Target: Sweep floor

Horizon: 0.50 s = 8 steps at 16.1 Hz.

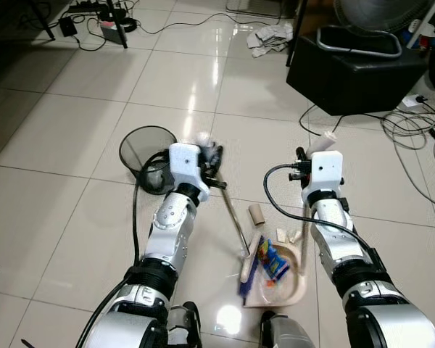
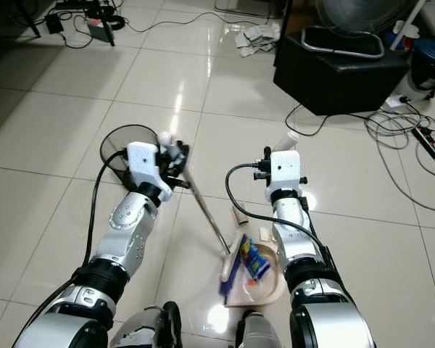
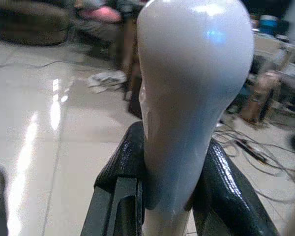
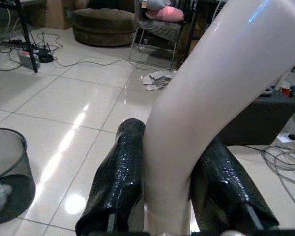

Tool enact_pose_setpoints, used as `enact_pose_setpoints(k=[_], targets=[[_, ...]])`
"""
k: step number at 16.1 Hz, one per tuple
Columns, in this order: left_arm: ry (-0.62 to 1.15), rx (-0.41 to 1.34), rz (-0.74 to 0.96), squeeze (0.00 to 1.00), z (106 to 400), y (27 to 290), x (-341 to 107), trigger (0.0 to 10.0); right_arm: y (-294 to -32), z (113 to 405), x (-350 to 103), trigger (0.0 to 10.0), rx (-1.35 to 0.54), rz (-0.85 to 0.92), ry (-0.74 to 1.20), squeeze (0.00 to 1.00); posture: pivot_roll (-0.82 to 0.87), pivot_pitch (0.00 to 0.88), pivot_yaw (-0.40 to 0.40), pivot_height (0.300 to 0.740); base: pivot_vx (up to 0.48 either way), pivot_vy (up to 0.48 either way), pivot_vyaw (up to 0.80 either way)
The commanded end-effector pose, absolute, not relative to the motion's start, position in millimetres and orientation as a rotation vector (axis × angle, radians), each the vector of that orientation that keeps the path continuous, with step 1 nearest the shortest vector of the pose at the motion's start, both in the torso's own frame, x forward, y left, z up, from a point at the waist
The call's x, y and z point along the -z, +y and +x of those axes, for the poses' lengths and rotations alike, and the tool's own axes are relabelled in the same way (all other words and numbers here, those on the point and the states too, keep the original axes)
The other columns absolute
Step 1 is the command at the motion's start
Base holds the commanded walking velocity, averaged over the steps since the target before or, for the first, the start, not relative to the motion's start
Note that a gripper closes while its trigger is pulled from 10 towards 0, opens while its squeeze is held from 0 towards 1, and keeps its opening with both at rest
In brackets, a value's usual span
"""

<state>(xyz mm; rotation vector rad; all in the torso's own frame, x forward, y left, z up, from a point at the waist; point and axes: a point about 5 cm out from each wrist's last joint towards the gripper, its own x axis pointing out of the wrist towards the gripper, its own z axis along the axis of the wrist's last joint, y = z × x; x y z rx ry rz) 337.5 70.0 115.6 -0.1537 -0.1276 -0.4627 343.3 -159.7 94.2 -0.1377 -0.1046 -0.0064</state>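
1. Floor of large glossy pale tiles with thin dark grout lines mirrors the room light in bright streaks.
2. Black box-shaped case with a grey tube handle on top sits well ahead on the right; thin cables loop over the tiles beside it.
3. Round black wire-mesh bin stands just beyond the left arm, a pale wad lying at its bottom.
4. Cream plastic dustpan lies flat between the two arms, near the robot's feet, holding a blue and orange wrapper; small tan scraps lie by its rim.
5. Broom, a thin metal shaft with a smooth white bulb-shaped grip, slants from the left gripper down to the dustpan, its dark blue head at the pan's mouth.
6. Left gripper has its two textured black fingers closed tight on the white broom grip.
7. Right gripper clamps its fingers on both sides of the curved, glossy white dustpan handle.
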Motion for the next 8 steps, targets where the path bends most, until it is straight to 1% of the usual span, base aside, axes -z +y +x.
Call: enact_pose_setpoints(k=[1,2,3,4,5,8], targets=[[-0.17,0.515,-0.118,0.0,335,70,-122,10.0,-158,344,-98,10.0,0.006,-0.083,-0.128,0.0,0.0,0.17,0.045,0.74,0.0,0.0,0.0],[-0.18,0.527,-0.105,0.0,335,71,-124,10.0,-159,345,-99,10.0,0.007,-0.08,-0.136,0.0,0.0,0.168,0.045,0.74,0.0,0.0,0.0],[-0.222,0.57,-0.047,0.0,335,80,-133,10.0,-163,346,-106,10.0,0.013,-0.066,-0.169,0.0,0.01,0.149,0.049,0.74,0.0,0.0,0.0],[-0.226,0.577,-0.039,0.0,335,82,-134,10.0,-164,347,-107,10.0,0.014,-0.063,-0.173,0.0,0.01,0.142,0.052,0.74,0.0,0.0,0.0],[-0.252,0.604,0.002,0.0,335,93,-141,10.0,-167,348,-113,10.0,0.014,-0.053,-0.199,0.0,0.02,0.129,0.056,0.74,0.0,0.0,0.0],[-0.277,0.629,0.044,0.0,335,104,-150,10.0,-169,351,-120,10.0,0.014,-0.028,-0.225,0.0,0.03,0.115,0.056,0.74,0.0,0.0,0.0]])
